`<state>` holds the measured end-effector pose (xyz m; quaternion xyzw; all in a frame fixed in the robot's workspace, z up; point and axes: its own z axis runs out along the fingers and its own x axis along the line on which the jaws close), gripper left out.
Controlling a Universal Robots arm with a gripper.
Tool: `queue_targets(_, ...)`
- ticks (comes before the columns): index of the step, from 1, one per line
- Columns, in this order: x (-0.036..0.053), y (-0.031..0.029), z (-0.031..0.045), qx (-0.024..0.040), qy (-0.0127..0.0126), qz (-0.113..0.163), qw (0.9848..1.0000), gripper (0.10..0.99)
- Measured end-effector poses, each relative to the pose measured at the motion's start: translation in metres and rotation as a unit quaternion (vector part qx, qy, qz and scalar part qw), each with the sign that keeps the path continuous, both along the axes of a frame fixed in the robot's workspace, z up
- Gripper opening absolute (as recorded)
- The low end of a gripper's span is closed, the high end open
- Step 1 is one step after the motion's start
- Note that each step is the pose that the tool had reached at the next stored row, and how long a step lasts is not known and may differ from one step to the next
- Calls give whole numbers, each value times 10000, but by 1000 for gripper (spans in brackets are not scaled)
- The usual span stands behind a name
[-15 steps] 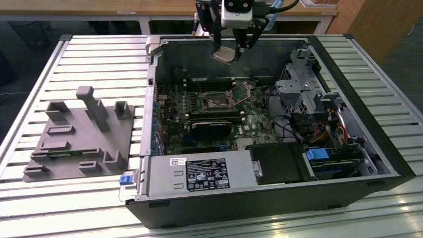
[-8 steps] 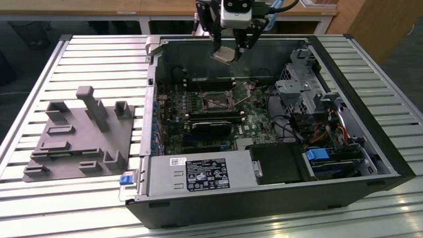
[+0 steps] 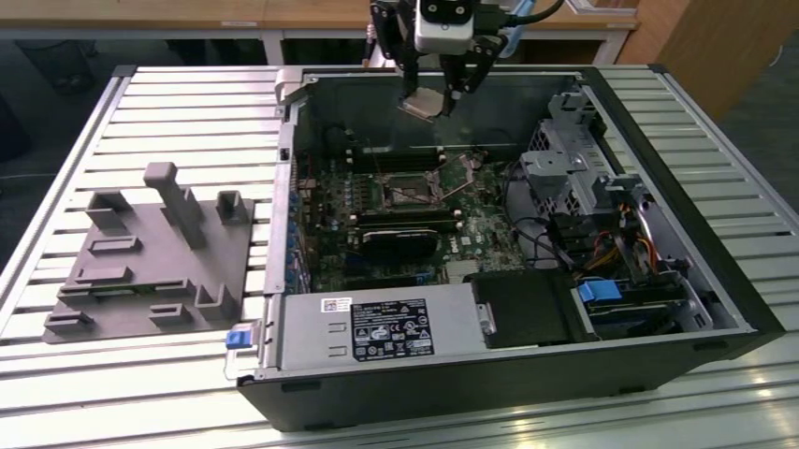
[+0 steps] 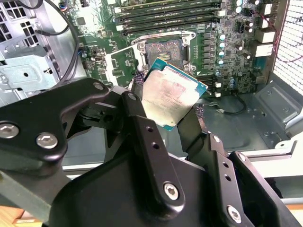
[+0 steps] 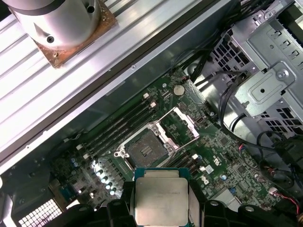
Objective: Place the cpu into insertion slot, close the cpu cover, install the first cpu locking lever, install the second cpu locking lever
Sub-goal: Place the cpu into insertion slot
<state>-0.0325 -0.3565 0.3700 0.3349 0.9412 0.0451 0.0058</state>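
Tool (image 3: 431,101) clamped on one cpu (image 4: 173,94), above the one open slot (image 5: 144,150), cover (image 5: 183,124) raised; flanking it, seemingly four memory slots (image 5: 118,126) and one heatsink (image 3: 397,245).

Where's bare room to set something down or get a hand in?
Free: slatted table beyond the grey fixture, and the table strip in front of the case. Inside, the slot is empty, cover open; the gripper holds the cpu above. Crowded: drive cage and cables at the exterior view's right.
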Motion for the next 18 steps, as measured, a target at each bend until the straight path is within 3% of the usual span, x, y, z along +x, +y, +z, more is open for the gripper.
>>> queue_targets(18,-6,2,-18,-1,0,-298,9996,541)
